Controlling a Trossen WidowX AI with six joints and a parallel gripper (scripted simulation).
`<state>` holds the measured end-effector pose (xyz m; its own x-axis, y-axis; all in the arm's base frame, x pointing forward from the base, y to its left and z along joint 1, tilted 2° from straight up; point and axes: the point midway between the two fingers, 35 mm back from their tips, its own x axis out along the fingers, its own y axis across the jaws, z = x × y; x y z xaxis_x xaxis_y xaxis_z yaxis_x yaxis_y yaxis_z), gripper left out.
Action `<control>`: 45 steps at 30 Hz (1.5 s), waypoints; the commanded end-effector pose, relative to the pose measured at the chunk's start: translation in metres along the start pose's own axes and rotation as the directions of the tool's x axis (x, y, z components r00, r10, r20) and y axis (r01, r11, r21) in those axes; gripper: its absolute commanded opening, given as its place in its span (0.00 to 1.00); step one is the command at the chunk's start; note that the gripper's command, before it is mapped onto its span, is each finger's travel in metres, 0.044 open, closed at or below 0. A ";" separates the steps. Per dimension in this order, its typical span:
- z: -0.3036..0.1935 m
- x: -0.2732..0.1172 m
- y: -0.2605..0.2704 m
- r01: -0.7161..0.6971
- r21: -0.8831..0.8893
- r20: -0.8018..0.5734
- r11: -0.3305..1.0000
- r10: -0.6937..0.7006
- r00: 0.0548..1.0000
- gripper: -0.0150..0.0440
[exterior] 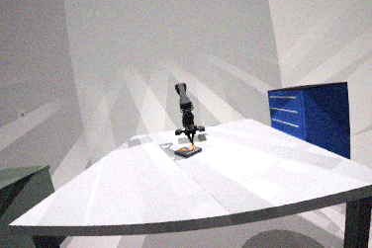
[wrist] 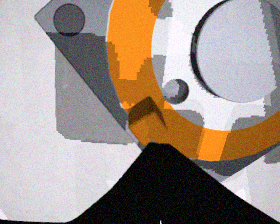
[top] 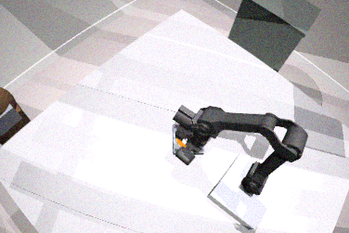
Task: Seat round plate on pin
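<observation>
One closed tool [top: 182,147] [exterior: 192,143] [wrist: 157,153], fingertips pressed together, is beside one orange tab [wrist: 149,122] on one round plate [exterior: 186,150] [wrist: 130,47].

A broad, pale, flat-topped worktop [top: 111,124] [exterior: 163,187] is spread beneath the end effector. Beyond the worktop's edge, well apart from the end effector, a blue, box-shaped cabinet with pale horizontal handles [exterior: 322,118] and a dark grey-green, box-shaped unit [top: 264,36] [exterior: 25,192] are seen.

A white table [top: 116,157] [exterior: 148,192] [wrist: 21,165] carries the square base [top: 174,145] [exterior: 189,154] [wrist: 98,65].
</observation>
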<state>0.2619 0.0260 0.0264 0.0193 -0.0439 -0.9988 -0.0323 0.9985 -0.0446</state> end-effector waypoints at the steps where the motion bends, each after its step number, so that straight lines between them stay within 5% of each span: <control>1: 0.005 0.000 0.006 -0.004 0.003 0.002 1.000 0.004 1.000 0.25; 45: 0.035 0.000 0.022 -0.006 0.003 0.004 1.000 0.005 1.000 0.25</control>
<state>0.2891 0.0477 0.0242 0.0088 -0.0412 -0.9991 -0.0349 0.9985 -0.0415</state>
